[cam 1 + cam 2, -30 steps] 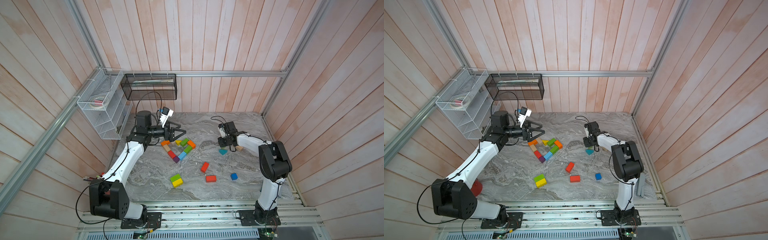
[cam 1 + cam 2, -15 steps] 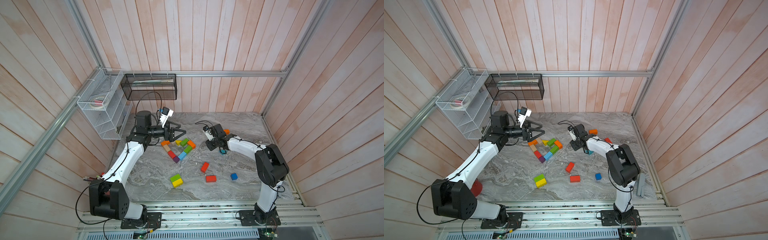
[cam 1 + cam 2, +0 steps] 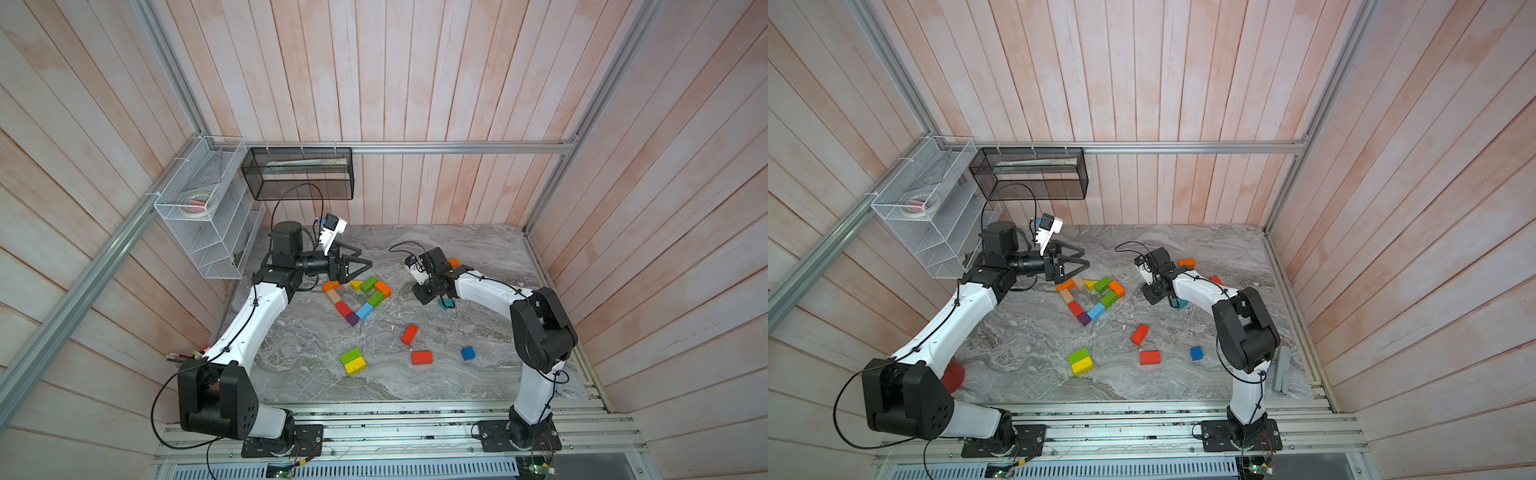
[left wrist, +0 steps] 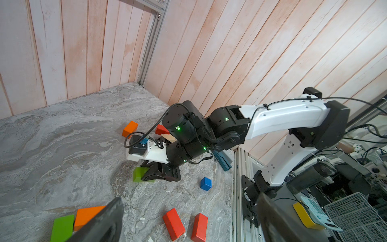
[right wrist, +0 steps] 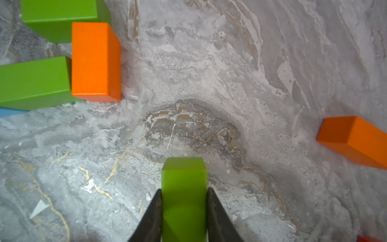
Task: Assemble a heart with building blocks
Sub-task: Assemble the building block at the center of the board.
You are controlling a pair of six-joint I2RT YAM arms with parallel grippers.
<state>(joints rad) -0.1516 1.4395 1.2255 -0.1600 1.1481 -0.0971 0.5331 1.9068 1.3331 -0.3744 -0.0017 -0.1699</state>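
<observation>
A partial heart outline of building blocks [image 3: 357, 301] lies mid-table: orange, tan, red, purple, light blue, green and yellow pieces. My right gripper [image 5: 184, 194] is shut on a green block [image 5: 183, 178], held low over the table to the right of the outline's orange brick [image 5: 95, 60]. In the left wrist view that green block [image 4: 139, 174] shows under the right gripper's black fingers. My left gripper [image 3: 365, 257] hangs open and holds nothing just behind the outline, also in a top view [image 3: 1086, 257]. Loose blocks: two red bricks [image 3: 409, 334] [image 3: 422, 357], a blue cube [image 3: 468, 353], a green-yellow pair [image 3: 352, 361].
An orange block [image 3: 454, 262] and a teal block [image 3: 445, 304] lie by the right arm. Grey bars [image 3: 1282, 370] rest at the right edge, a dark-blue bar [image 4: 222, 160] near the wall. A white wire shelf [image 3: 208, 208] and black mesh basket [image 3: 297, 174] hang at the back left.
My right arm has swung left from the right side of the table toward the heart outline, with the green block in its grip. The left arm has stayed still.
</observation>
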